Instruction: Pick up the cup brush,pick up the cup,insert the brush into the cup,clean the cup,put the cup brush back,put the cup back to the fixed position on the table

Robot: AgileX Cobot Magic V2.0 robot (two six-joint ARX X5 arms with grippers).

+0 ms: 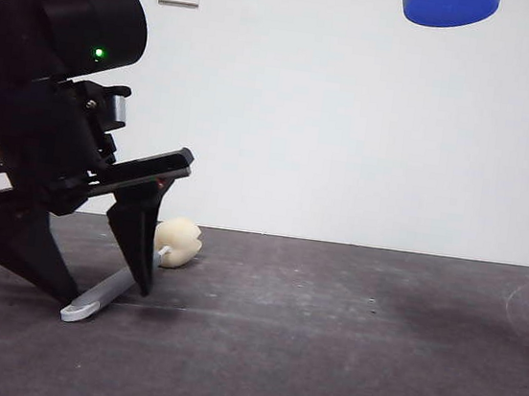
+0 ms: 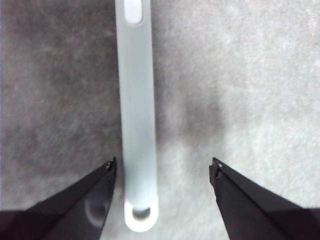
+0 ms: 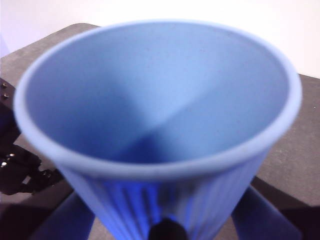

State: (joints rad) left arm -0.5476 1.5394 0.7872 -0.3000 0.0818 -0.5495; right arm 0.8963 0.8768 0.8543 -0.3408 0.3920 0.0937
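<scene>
Front view, ribbed blue cup [image 1: 449,6] aloft, grey-handled cup brush [image 1: 129,278] flat on matte table [image 1: 343,343]

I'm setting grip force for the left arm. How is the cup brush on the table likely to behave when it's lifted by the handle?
The cup brush has a flat, straight grey handle, so it probably stays stiff. The smooth plastic may slip or twist between the open left pincer. Its sponge head looks soft and light, so it should barely droop.

Black arm [image 1: 51,85], green LED, silver bracket; pointed black hand [image 1: 102,265].
</scene>
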